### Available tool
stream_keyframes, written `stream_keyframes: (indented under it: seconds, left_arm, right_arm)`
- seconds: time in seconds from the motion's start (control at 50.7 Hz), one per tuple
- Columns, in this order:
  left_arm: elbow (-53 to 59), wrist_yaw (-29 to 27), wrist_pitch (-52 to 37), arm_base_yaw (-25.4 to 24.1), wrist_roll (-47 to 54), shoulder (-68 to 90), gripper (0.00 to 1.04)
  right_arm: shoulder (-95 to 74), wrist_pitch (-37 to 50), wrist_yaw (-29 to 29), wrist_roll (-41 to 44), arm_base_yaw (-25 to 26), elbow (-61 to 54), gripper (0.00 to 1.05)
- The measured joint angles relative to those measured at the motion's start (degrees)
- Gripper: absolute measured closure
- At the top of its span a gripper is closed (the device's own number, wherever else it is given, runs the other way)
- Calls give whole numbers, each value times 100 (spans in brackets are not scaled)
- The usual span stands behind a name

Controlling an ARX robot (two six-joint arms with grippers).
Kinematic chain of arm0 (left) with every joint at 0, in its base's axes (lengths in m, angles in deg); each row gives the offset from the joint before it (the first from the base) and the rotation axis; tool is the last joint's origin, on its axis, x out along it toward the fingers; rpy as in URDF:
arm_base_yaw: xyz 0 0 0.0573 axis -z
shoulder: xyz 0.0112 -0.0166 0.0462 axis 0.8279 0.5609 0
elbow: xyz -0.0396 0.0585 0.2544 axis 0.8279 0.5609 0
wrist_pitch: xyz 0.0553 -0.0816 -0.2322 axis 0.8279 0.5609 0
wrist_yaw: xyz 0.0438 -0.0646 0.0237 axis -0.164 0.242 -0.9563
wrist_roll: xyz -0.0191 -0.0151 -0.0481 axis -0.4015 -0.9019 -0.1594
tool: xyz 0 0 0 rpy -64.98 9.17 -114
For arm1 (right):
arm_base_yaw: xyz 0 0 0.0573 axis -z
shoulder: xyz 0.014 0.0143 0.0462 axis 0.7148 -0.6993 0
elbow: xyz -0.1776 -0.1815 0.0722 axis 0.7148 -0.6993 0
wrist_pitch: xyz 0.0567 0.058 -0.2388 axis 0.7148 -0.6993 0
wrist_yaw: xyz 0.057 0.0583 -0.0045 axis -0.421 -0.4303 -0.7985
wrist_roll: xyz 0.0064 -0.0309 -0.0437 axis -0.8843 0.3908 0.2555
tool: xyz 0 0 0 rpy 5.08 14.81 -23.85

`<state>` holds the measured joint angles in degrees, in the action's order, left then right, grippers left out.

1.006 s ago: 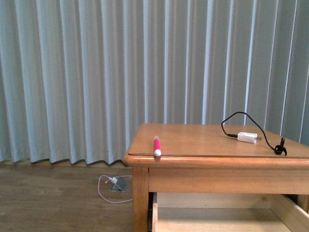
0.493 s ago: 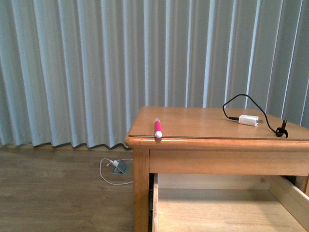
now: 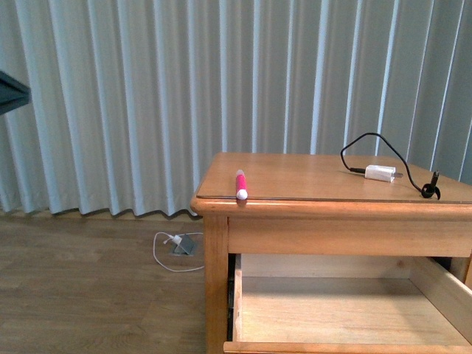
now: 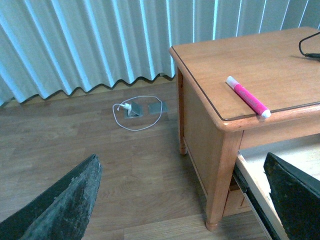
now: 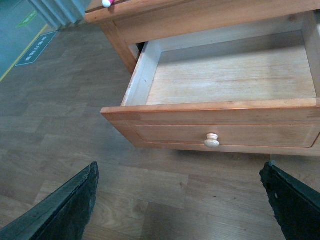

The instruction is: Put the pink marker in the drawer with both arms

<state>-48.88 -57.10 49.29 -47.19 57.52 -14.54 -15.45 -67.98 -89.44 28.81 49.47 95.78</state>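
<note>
The pink marker (image 3: 240,183) lies on the cabinet top near its front left corner, white end toward the edge; it also shows in the left wrist view (image 4: 248,97). The upper drawer (image 3: 339,310) stands pulled open and empty, its pale inside and round knob (image 5: 212,141) plain in the right wrist view. My left gripper (image 4: 182,200) is open, over the floor beside the cabinet's left front leg, higher than the marker. My right gripper (image 5: 180,202) is open over the floor in front of the drawer front. Only the edge of one arm shows in the front view.
A white charger plug (image 3: 380,173) with a black cable lies on the cabinet top at the right. A white cable and plug (image 3: 177,247) lie on the wooden floor by the curtains. The dark edge of one arm shows at the far left.
The front view has shifted, so the cabinet sits higher and more of the open drawer shows. The marker and charger have not moved on the top.
</note>
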Motion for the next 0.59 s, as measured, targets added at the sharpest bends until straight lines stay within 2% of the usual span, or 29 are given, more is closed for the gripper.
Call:
stream_keyframes:
  seconds: [0.178,0.395,0.592]
  left_arm:
    - [-1368,162,-168,275,-66,1919,6]
    - [-2798,164,-227,852,-162,3648,6]
    - [-4203,44,101,1174,-321,4970,6]
  right_arm:
    - [0,0,0,0,0,0,8]
    - [0,0,0,0,0,-2,8]
    - [0,0,0,0,0,0,8]
